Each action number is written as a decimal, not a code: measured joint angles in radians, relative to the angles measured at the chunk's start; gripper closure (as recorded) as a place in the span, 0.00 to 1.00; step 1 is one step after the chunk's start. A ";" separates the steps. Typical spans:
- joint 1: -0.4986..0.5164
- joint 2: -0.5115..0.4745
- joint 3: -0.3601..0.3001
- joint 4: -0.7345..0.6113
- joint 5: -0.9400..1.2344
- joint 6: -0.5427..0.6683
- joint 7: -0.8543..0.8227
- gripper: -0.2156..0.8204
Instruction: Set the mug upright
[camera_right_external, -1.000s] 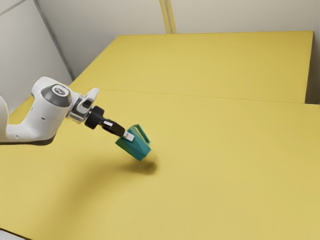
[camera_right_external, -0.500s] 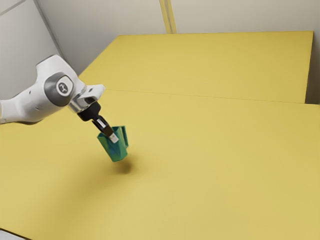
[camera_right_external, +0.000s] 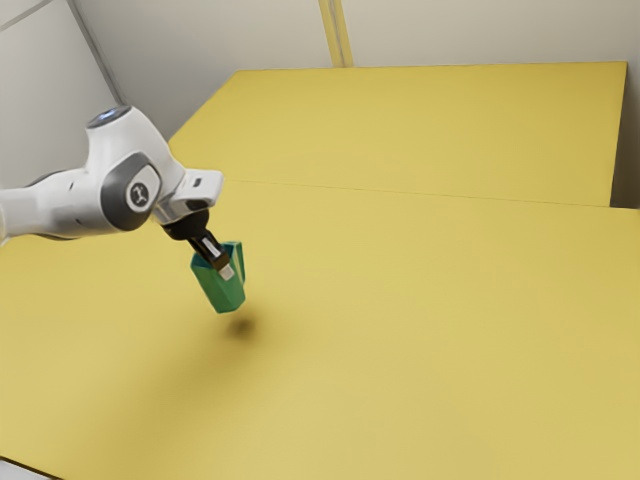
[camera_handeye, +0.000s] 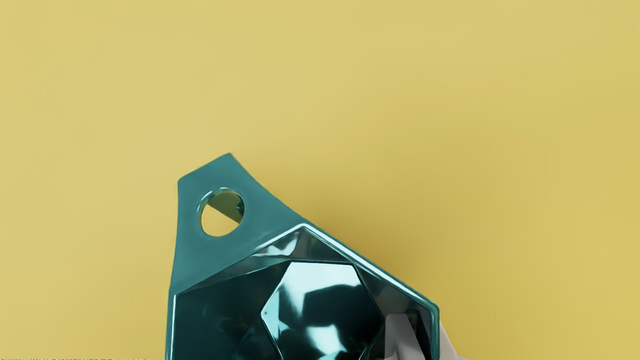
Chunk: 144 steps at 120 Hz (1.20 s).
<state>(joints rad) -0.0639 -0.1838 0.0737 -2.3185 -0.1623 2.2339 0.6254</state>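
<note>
Teal faceted mug (camera_right_external: 222, 291) in air above yellow table (camera_right_external: 430, 330), mouth upward, body tilted, rim leaning toward exterior view's left. Looped handle (camera_handeye: 189, 245) on mug's side facing exterior view's right. Black two-finger gripper (camera_right_external: 226, 271) pinching mug's wall, one finger (camera_handeye: 397, 335) inside mouth, other outside. Dark shadow (camera_right_external: 240, 327) on tabletop below mug, apart from base. White Franka arm (camera_right_external: 80, 208) reaching in from exterior view's left. Pale wall (camera_right_external: 220, 35) behind table.

Bent arm (camera_right_external: 75, 207), gripper (camera_right_external: 226, 271) aslant and downward, fingertips (camera_handeye: 398, 337) apparently close together.
</note>
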 joint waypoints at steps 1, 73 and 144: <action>-0.001 0.000 -0.001 -0.002 0.002 0.003 -0.003 0.97; -0.020 0.040 -0.025 -0.079 0.111 0.178 -0.212 0.97; -0.029 0.089 -0.025 -0.090 0.128 0.227 -0.322 0.97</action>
<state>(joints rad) -0.0930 -0.0945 0.0488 -2.4088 -0.0344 2.4612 0.3036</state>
